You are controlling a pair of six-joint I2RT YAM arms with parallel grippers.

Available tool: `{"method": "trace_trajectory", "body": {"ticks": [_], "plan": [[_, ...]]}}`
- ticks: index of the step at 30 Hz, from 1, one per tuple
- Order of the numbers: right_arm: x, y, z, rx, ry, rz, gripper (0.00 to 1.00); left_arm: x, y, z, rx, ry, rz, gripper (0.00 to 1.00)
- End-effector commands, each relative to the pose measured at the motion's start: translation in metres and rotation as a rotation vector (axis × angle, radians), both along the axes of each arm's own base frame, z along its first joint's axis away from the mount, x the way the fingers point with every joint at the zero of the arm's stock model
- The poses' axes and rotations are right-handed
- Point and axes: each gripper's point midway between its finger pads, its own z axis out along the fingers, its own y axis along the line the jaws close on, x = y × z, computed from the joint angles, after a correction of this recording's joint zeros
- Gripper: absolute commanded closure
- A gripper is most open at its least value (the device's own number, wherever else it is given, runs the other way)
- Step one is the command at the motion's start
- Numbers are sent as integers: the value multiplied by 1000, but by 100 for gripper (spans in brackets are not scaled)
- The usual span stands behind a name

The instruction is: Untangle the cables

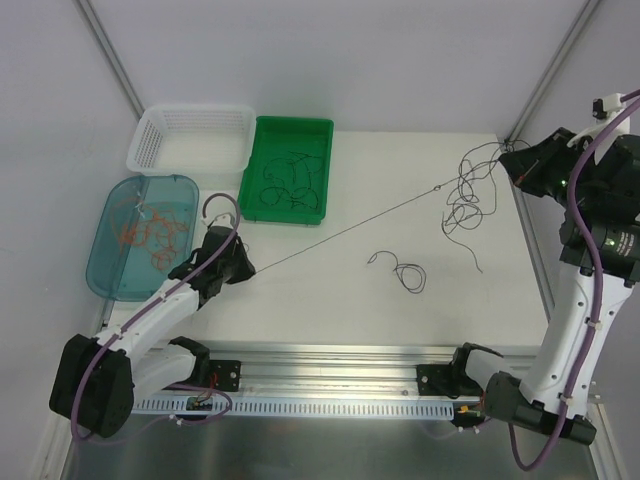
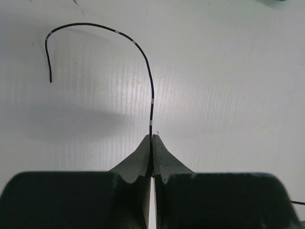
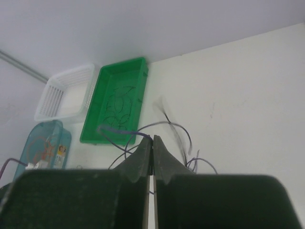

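A tangle of thin dark cables [image 1: 466, 195] hangs at the table's far right. My right gripper [image 1: 516, 163] is raised there, shut on dark strands [image 3: 167, 125] of it. One black cable [image 1: 340, 228] runs taut from the tangle across the table to my left gripper [image 1: 248, 268], which is shut on it near the left side. In the left wrist view the cable's free end [image 2: 143, 52] curls beyond the closed gripper [image 2: 152, 137]. A loose black cable [image 1: 402, 271] lies curled at the table's middle.
A green tray [image 1: 322, 135] holding black cables stands at the back. A white basket [image 1: 150, 135] is left of it. A blue tray [image 1: 105, 255] with red-orange cables sits at the far left. The table's right edge is close to the tangle.
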Motion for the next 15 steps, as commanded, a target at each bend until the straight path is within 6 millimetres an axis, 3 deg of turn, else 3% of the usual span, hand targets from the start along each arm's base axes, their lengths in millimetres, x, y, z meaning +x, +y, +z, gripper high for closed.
{"method": "trace_trajectory", "body": {"ticks": [1,6,8,11,12,14,15], "plan": [[3,-17,55,-22,-180,-68,99,-14,20,-25,59,73,54,100],[8,-18,65,49,-200,-40,99,-16,23,-28,56,85,58,100],[6,5,64,76,-213,84,99,-13,18,-23,36,70,42,100],[6,33,29,72,-145,191,99,-10,4,-7,-26,29,-13,100],[4,43,5,70,-90,226,99,-10,-1,0,-49,8,-36,100],[1,57,-21,63,-34,272,99,-9,-8,12,-82,-20,-74,99],[0,62,-36,60,-5,291,99,-10,-13,22,-106,-52,-100,86]]}}
